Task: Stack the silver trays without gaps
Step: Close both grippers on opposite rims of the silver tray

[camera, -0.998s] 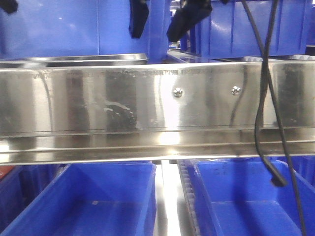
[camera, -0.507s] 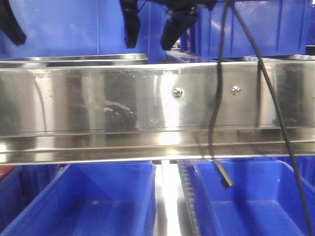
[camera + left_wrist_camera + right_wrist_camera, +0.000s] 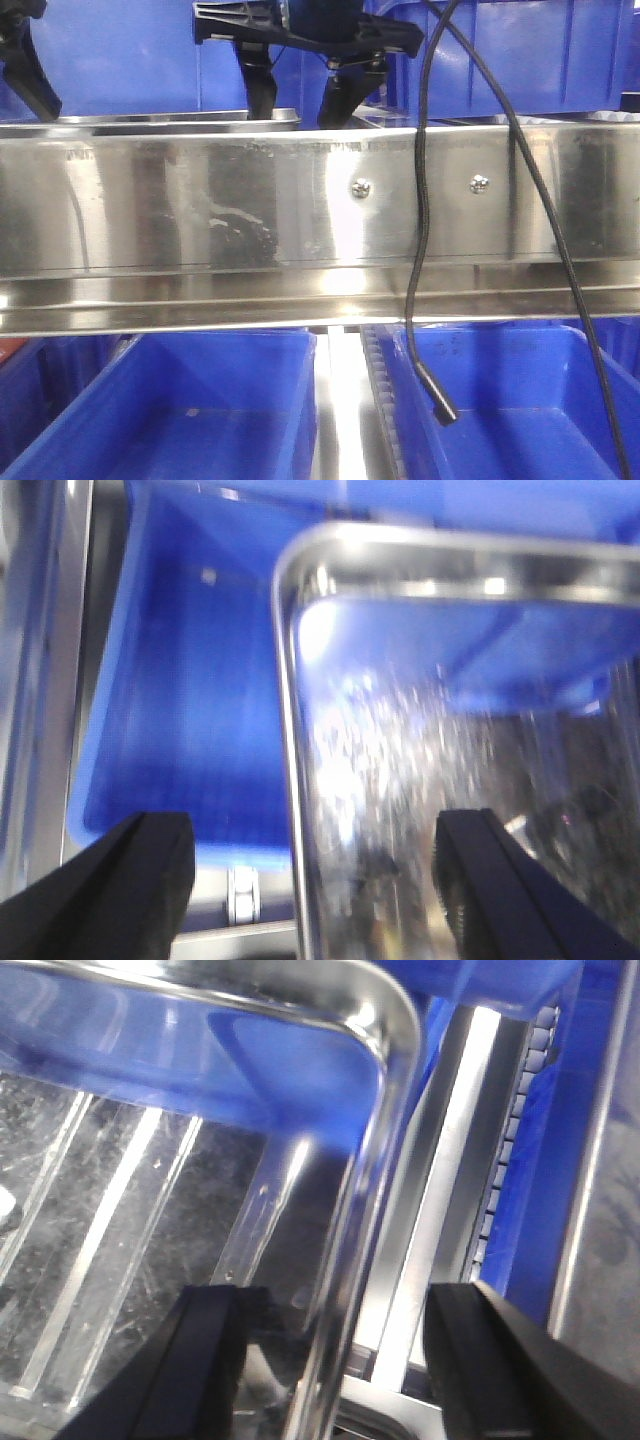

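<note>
Silver tray [image 3: 420, 730]: being seen just behind the top edge of the steel rail [image 3: 250, 210], over its left half, only its thin rim being shown from the front; what is carrying it is being hidden.
Left gripper [image 3: 310, 830]: fingers being held wide apart, the tray's left rim being straddled, not clamped.
Right gripper [image 3: 345, 1300]: fingers likewise being held apart, the tray's rounded right corner and rim being straddled, not clamped.
Blue bin [image 3: 180, 700]: being seen just beside the tray's left rim.
Black cable [image 3: 420, 250]: being hung across the rail's front, its end dangling over the right-hand lower bin [image 3: 500, 410].
</note>
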